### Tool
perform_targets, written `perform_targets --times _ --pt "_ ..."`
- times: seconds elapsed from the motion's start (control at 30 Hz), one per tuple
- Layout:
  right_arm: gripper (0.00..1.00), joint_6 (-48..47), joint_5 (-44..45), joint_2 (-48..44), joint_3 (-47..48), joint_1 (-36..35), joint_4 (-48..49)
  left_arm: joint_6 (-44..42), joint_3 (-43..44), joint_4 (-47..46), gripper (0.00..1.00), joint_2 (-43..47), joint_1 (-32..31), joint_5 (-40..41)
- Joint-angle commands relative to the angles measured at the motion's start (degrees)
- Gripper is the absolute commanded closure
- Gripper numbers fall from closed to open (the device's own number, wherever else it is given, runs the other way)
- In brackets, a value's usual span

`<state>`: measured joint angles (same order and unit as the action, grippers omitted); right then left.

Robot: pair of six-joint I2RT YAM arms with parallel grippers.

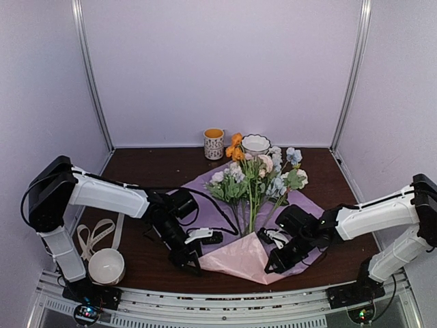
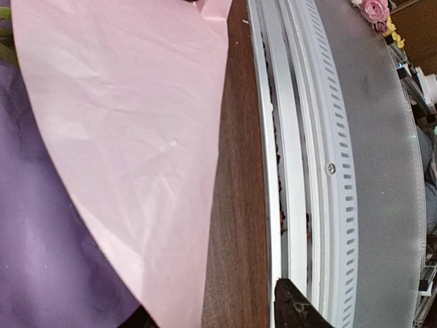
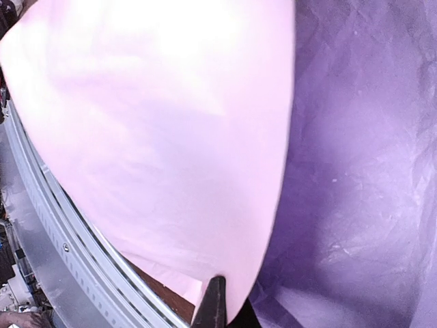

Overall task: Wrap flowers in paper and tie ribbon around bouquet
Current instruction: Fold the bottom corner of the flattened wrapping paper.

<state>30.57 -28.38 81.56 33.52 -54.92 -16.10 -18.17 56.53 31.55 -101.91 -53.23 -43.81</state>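
The flowers point(image 1: 256, 179) lie with white, pale blue and orange blooms toward the back and their stems on the paper point(image 1: 225, 212), which is spread lilac side up. The front part of the paper is folded over, showing pink point(image 1: 239, 263). My left gripper point(image 1: 190, 263) is at the fold's left corner with its jaws apart; in the left wrist view the pink edge point(image 2: 136, 137) runs between the fingers point(image 2: 295, 309). My right gripper point(image 1: 274, 265) is shut on the fold's right corner point(image 3: 205, 171). The ribbon point(image 1: 95, 236) lies looped at the left.
A white bowl point(image 1: 107, 265) sits by the left arm's base, in front of the ribbon. A yellow-rimmed mug point(image 1: 214, 143) and a scalloped white bowl point(image 1: 255, 143) stand at the back. The metal rail point(image 2: 321, 157) runs along the table's near edge, close to both grippers.
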Motion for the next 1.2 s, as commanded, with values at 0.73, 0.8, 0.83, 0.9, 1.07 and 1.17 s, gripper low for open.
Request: perform_targets --times 0.73,0.8,0.83,0.9,1.07,1.17 --pt "0.98 -2.43 6.01 -2.82 -0.24 4.6 -2.19 15.66 2.45 3.26 1.0 -8.25 1.97 3.62" --pt "0.97 -2.53 6.16 -2.68 0.16 4.63 -2.17 15.79 2.76 4.04 1.0 -8.57 2.07 4.43" --pt "0.96 -2.4 6.18 -2.52 0.3 4.64 -2.11 15.81 2.79 4.18 1.0 -8.72 2.07 4.44" --pt "0.91 -2.32 6.17 -2.15 0.95 4.57 -2.75 15.89 2.74 4.09 1.0 -8.75 2.08 4.37" --pt "0.79 -1.73 9.36 -7.08 4.58 4.48 -8.15 16.48 2.51 3.11 1.0 -8.75 2.08 3.69" --pt "0.75 0.78 13.5 -13.22 6.74 3.87 -9.91 17.43 1.86 1.71 1.0 -8.66 2.08 3.0"
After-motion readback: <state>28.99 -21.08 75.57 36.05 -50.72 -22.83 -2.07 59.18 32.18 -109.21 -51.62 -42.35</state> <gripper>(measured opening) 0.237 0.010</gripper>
